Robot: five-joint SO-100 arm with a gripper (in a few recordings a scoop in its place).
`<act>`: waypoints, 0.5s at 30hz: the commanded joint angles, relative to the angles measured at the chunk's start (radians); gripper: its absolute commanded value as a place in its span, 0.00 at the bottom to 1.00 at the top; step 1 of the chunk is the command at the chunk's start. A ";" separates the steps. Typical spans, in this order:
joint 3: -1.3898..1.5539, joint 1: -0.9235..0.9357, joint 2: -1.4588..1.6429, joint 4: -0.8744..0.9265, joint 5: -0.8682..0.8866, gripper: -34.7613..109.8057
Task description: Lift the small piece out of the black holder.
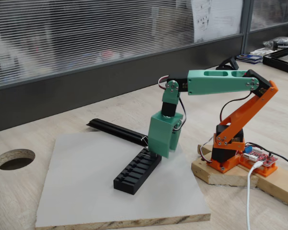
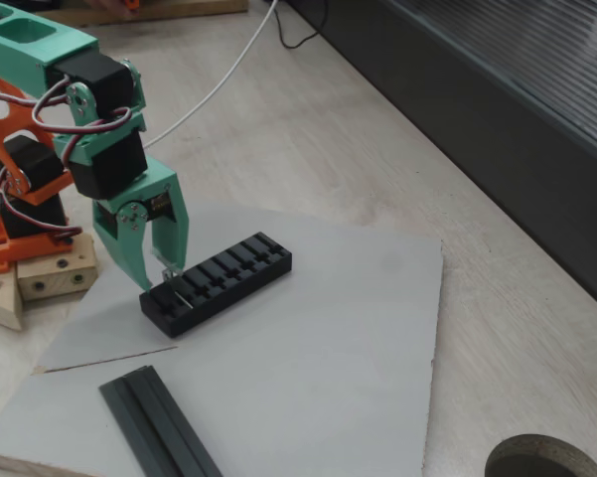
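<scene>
First fixed view
Counter: a pale wood-grain counter fills the lower frame, with a round cut-out hole at the left edge.
Board: a light grey rectangular board lies on the counter, lower centre.
Arm: the green and orange arm rises from a wooden base block at the lower right and reaches left toward the frame centre.
End effector: the green two-finger end effector points down, its tips at the far end of the holder; from this side I cannot tell how the fingers stand.
Holder: the black rectangular plastic slotted holder lies on the board, just below centre, running diagonally.
Rail: a long thin black rail with a silvery cut end lies behind the holder, partly on the board.

Other fixed view
Arm: it enters from the upper left of the frame.
End effector: its two green fingers point down over the left end of the holder, a narrow gap between the tips, part open around the small piece.
Small piece: a tiny thin silver-grey bent metal bracket sits between the fingertips at the holder's leftmost slots; whether it has left the slot I cannot tell.
Holder: left of centre on the board, its row of crosswise slots facing up.
Rail: at the bottom left, well apart from the holder.
</scene>
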 commanded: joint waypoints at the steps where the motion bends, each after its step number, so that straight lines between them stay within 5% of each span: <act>1: -0.035 -0.014 0.026 0.003 0.009 0.44; 15: -0.032 -0.011 0.009 0.003 -0.163 0.44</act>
